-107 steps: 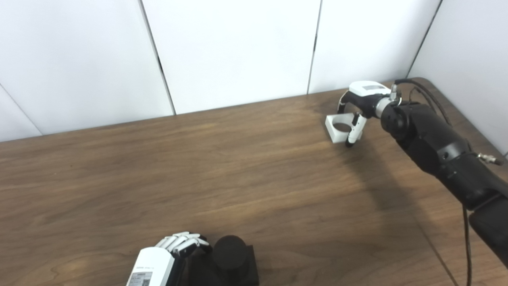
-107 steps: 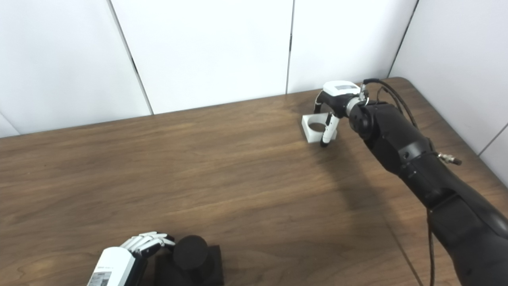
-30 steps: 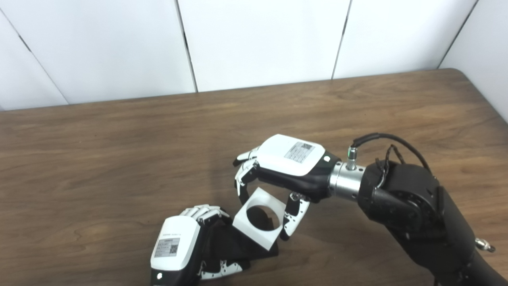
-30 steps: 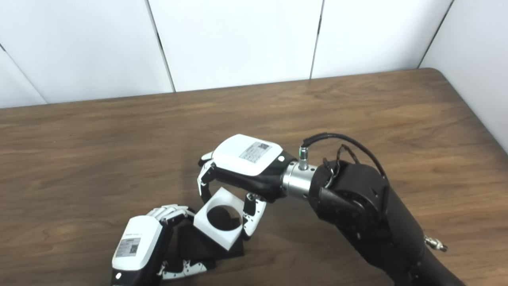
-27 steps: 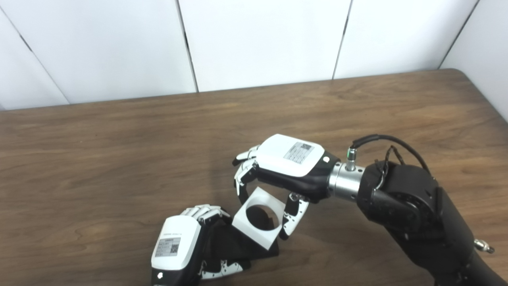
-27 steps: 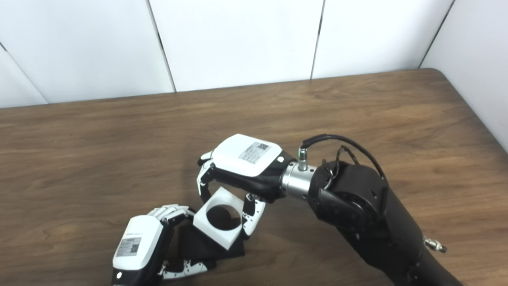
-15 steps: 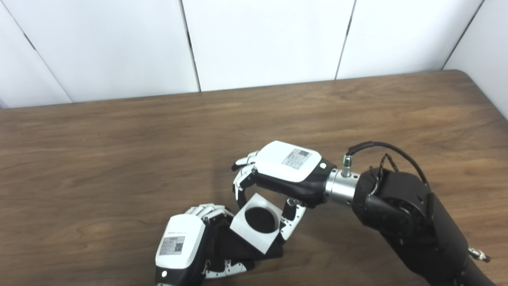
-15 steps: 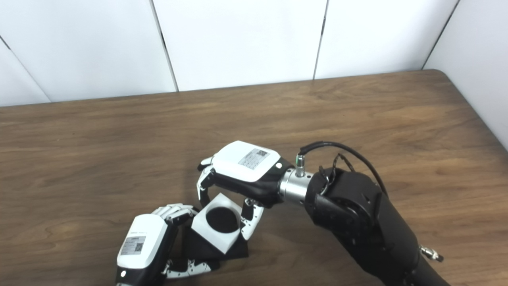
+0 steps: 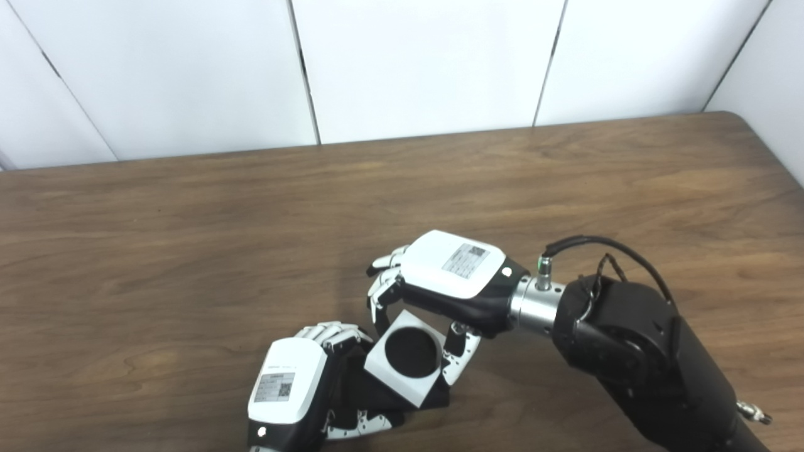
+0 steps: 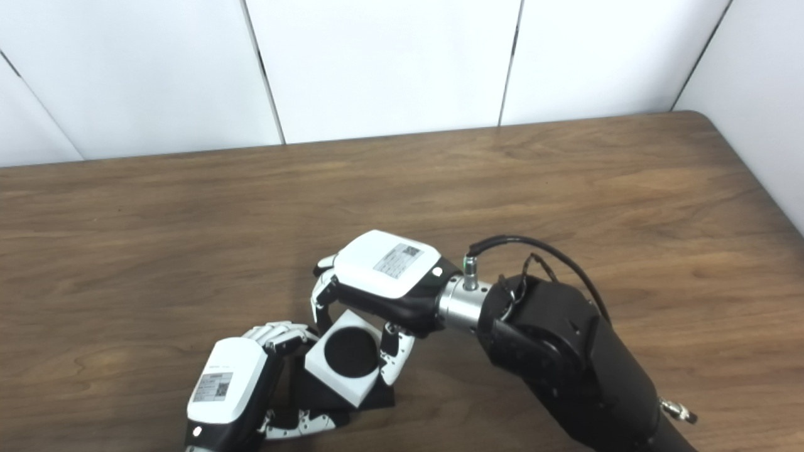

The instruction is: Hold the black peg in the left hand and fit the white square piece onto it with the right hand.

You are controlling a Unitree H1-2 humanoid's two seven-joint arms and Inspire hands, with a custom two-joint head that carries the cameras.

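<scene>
The white square piece (image 9: 391, 382) sits over the black peg (image 9: 410, 352), whose round top fills its hole. My right hand (image 9: 449, 279) arches over the piece, shut on it with fingers on its far side and thumb on its near right side. The peg's black square base (image 9: 375, 398) rests on the table at the front, mostly hidden under the white piece. My left hand (image 9: 294, 386) is shut on that base from the left, with its fingers (image 10: 281, 333) across the far edge and the thumb at the front.
The brown wooden table (image 9: 188, 251) stretches left, right and back from the hands. White wall panels (image 9: 427, 63) stand behind its far edge. A black cable (image 9: 597, 248) loops above my right wrist. The table's right edge (image 10: 754, 182) runs near the wall.
My right hand carried the white piece from the table's far right to the peg and has lowered it, so the peg top now fills the hole. The camera shifted slightly.
</scene>
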